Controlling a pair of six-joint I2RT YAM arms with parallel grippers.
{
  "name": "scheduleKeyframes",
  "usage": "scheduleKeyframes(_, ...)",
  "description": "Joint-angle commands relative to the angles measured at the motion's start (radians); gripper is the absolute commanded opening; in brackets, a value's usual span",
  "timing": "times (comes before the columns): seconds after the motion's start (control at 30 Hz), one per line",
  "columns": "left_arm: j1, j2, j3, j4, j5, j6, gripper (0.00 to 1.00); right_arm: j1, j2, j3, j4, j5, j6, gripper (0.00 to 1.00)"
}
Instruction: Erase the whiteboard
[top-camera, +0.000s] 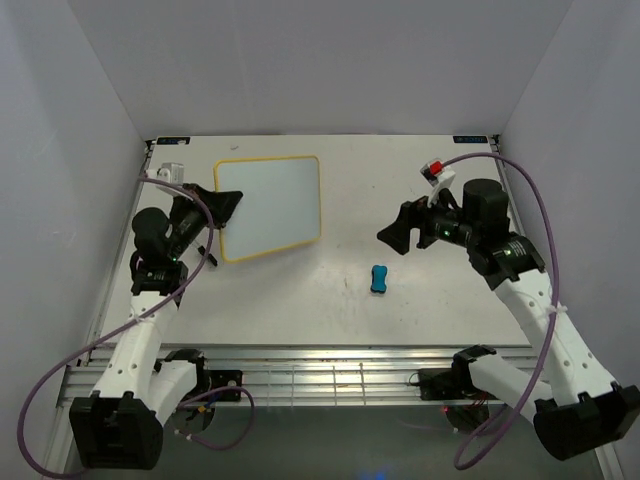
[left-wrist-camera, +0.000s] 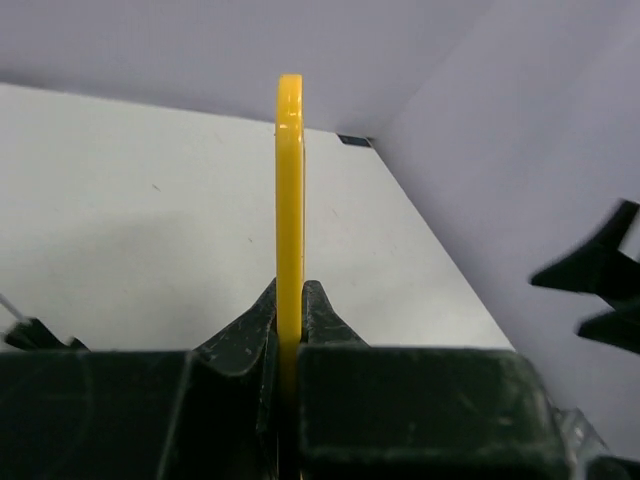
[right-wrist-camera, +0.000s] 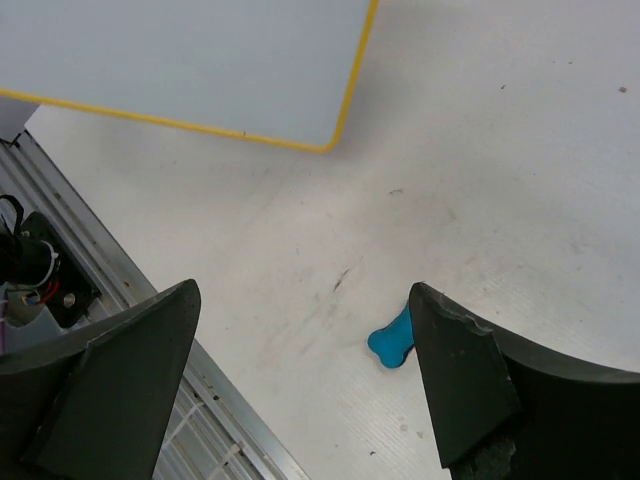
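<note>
The whiteboard (top-camera: 272, 205), white with a thin yellow rim, is held up over the back left of the table, and its face shows no writing. My left gripper (top-camera: 228, 206) is shut on its left rim. In the left wrist view the yellow rim (left-wrist-camera: 290, 190) runs edge-on between the shut fingers of the left gripper (left-wrist-camera: 290, 300). A small blue eraser (top-camera: 379, 279) lies loose on the table right of centre. My right gripper (top-camera: 393, 235) hovers open above and right of it, holding nothing. In the right wrist view the eraser (right-wrist-camera: 392, 340) pokes out beside the right finger of the right gripper (right-wrist-camera: 302, 290), and the whiteboard (right-wrist-camera: 200, 60) fills the top left.
An aluminium rail (top-camera: 330, 375) runs along the table's near edge. A small white device with a red top (top-camera: 436, 170) sits on my right arm's wrist, and a white box (top-camera: 170, 172) on my left arm's wrist. Grey walls close in three sides.
</note>
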Motion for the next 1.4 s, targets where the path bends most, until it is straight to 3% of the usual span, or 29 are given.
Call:
scheduleKeyframes(0.0, 0.014, 0.071, 0.141, 0.089, -0.152, 0.127, 0.00, 0.001, -0.103, -0.074, 0.000, 0.063, 0.025, 0.90)
scheduleKeyframes(0.1, 0.028, 0.142, 0.181, 0.195, -0.145, 0.202, 0.00, 0.003, -0.150, -0.118, 0.020, 0.060, 0.042, 0.90)
scheduleKeyframes(0.23, 0.031, 0.191, 0.123, 0.547, -0.005, 0.377, 0.00, 0.009, -0.173, -0.158, 0.067, 0.025, 0.085, 0.90)
scheduleKeyframes(0.33, 0.094, 0.220, 0.147, 0.539, 0.059, 0.475, 0.00, 0.020, -0.172, -0.175, 0.075, 0.000, 0.091, 0.90)
scheduleKeyframes(0.4, 0.187, 0.264, 0.182, 0.534, 0.222, 0.447, 0.00, 0.029, -0.183, -0.177, 0.071, 0.000, 0.091, 0.90)
scheduleKeyframes(0.47, 0.261, 0.286, 0.191, 0.534, 0.291, 0.419, 0.00, 0.049, -0.202, -0.181, 0.071, 0.013, 0.094, 0.90)
scheduleKeyframes(0.57, 0.293, 0.290, 0.178, 0.525, 0.288, 0.433, 0.00, 0.095, -0.218, -0.175, 0.059, 0.046, 0.083, 0.90)
scheduleKeyframes(0.73, 0.352, 0.320, 0.189, 0.543, 0.472, 0.353, 0.00, 0.207, -0.218, -0.163, 0.026, 0.150, 0.048, 0.90)
scheduleKeyframes(1.0, 0.367, 0.309, 0.093, 0.684, 0.475, 0.252, 0.00, 0.244, -0.197, -0.168, 0.031, 0.161, 0.036, 0.90)
scheduleKeyframes(1.2, 0.396, 0.356, 0.050, 0.698, 0.515, 0.244, 0.00, 0.250, -0.198, -0.169, 0.025, 0.157, 0.033, 0.90)
scheduleKeyframes(1.37, 0.465, 0.401, 0.006, 0.858, 0.515, 0.155, 0.00, 0.254, -0.198, -0.175, 0.028, 0.151, 0.031, 0.90)
